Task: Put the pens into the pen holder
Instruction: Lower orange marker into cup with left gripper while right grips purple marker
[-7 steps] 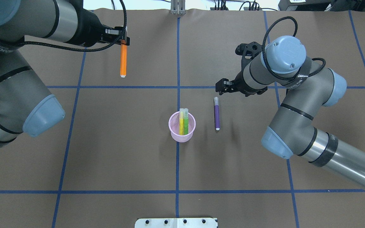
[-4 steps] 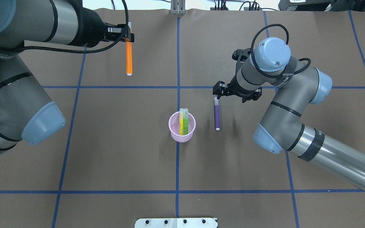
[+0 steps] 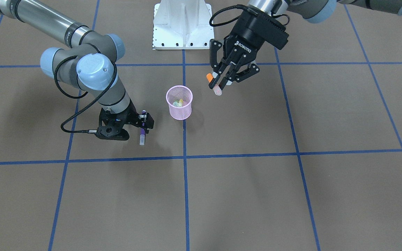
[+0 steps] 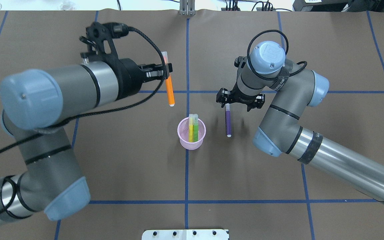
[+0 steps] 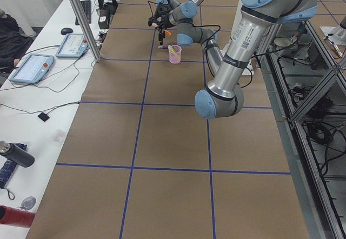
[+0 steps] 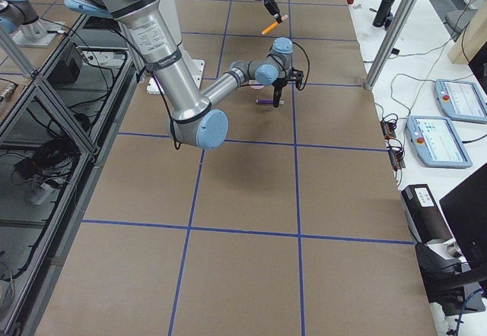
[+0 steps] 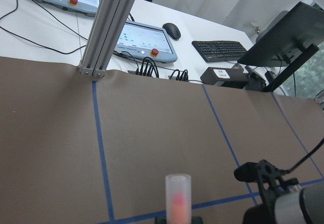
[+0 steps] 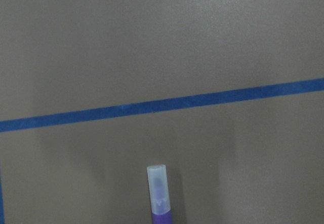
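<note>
At the table's centre, on brown paper (image 4: 112,150) ruled with blue tape lines (image 4: 245,201), stands a small pink wire-mesh cylindrical pen holder (image 4: 182,140). It already contains two thick marker pens, one yellow (image 4: 190,128) and one green (image 4: 195,128). Both stand upright side by side with their pale translucent caps above the rim.

Left gripper (image 4: 165,71): the jaws are narrow and clamped on a thick orange marker pen (image 4: 169,90) close to its pale cap end. The pen is held tilted in the air, clear of the table, near the holder on the robot's left side of it. The left wrist view shows the translucent cap pointing up towards the camera.

Right gripper (image 4: 227,100): it is lowered over the capped end of a thick purple marker pen (image 4: 227,121). This pen lies flat on the paper just beside the holder, on the robot's right of it. These jaws are open and have not closed on the pen.
</note>
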Controlling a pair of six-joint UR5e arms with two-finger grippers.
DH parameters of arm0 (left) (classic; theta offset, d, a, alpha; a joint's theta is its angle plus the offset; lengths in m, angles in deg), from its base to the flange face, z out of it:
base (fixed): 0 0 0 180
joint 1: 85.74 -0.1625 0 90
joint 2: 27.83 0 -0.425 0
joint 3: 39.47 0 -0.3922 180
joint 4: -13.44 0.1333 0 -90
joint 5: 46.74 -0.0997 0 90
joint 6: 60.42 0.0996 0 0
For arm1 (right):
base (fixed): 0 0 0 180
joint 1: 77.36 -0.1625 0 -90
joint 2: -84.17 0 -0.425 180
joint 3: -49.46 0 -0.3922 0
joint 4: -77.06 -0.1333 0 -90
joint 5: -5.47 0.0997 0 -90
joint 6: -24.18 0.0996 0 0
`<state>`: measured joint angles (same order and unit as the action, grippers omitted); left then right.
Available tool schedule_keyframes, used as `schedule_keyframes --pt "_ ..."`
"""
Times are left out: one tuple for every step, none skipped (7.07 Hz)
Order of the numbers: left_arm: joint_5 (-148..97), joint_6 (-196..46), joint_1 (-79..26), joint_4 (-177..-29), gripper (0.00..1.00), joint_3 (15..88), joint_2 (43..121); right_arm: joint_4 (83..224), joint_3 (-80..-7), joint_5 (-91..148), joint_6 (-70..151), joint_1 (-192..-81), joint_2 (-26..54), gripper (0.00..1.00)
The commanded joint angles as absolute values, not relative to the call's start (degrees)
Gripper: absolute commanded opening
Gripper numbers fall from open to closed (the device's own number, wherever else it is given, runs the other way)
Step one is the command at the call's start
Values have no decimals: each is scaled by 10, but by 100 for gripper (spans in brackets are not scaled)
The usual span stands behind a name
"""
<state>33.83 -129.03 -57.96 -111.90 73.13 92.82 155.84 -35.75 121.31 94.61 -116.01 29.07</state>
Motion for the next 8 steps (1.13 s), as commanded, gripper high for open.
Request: schedule_keyframes --pt "216 -1291 -680 -1207 0 670 924 1558 -349 1222 947 -1159 292 99" --pt "218 -1280 -675 -1279 0 631 921 1558 -349 1224 947 -1159 294 99" --pt "223 -1185 -671 -1346 0 621 920 1557 -350 1224 947 -1159 294 99" --pt "223 -1160 -673 -1361 0 619 915 1556 -350 1224 946 -1158 294 99" --pt "222 -1156 -673 -1364 0 620 912 1555 -349 1224 945 -1157 294 99" --pt "217 -1153 -669 -1364 0 619 912 1556 -349 1224 947 -1156 295 99" --pt "215 -1154 -668 -1365 0 607 916 1555 -349 1224 946 -1151 295 99" --pt "209 -1160 -667 -1364 0 593 920 1555 -347 1224 947 -1148 298 99"
